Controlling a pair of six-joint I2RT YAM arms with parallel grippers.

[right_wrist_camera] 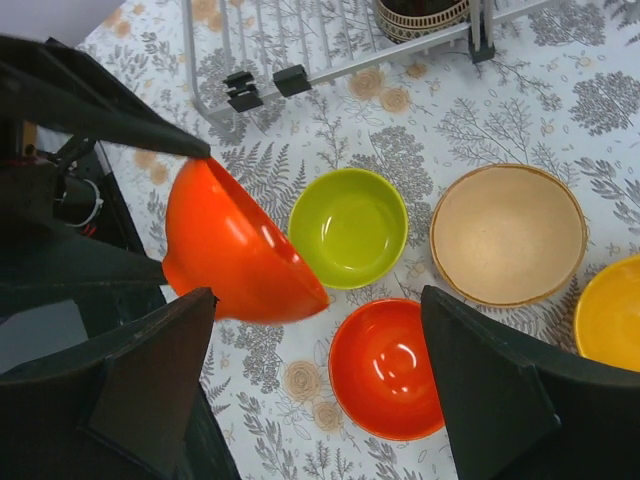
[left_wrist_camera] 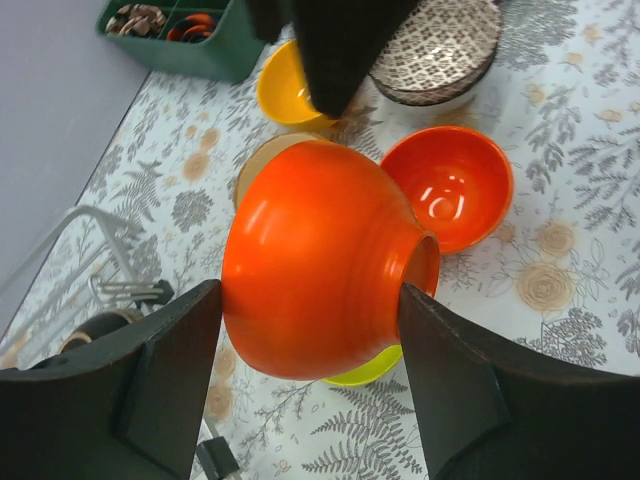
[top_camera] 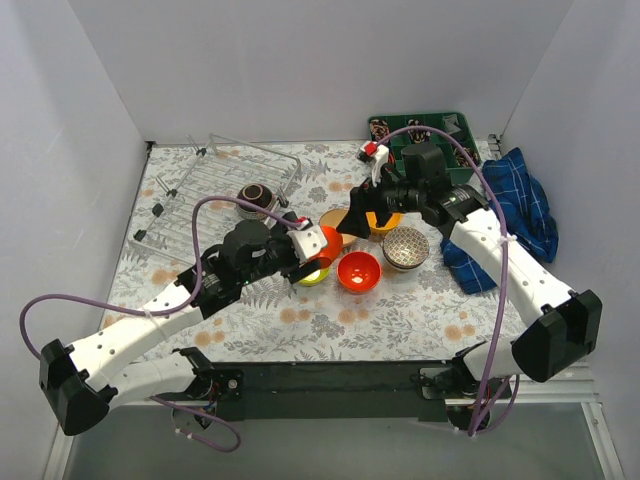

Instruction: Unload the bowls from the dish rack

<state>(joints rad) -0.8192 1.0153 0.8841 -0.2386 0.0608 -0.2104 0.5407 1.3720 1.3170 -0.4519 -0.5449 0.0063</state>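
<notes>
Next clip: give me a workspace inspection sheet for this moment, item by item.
Surface: table with a fern-print cover.
Job's things: dish rack holds one dark brown bowl; lime bowl, red-orange bowl, beige bowl, yellow bowl and grey-patterned bowl sit on the table.
Clutter: green compartment tray; blue checked cloth.
Hands: left hand shut on a tilted orange bowl over the lime bowl; right hand open, empty, above the bowls.
Cables: purple cables loop along both arms.
Surroundings: white walls on three sides.

no readable text, labels or numbers anywhere.
</notes>
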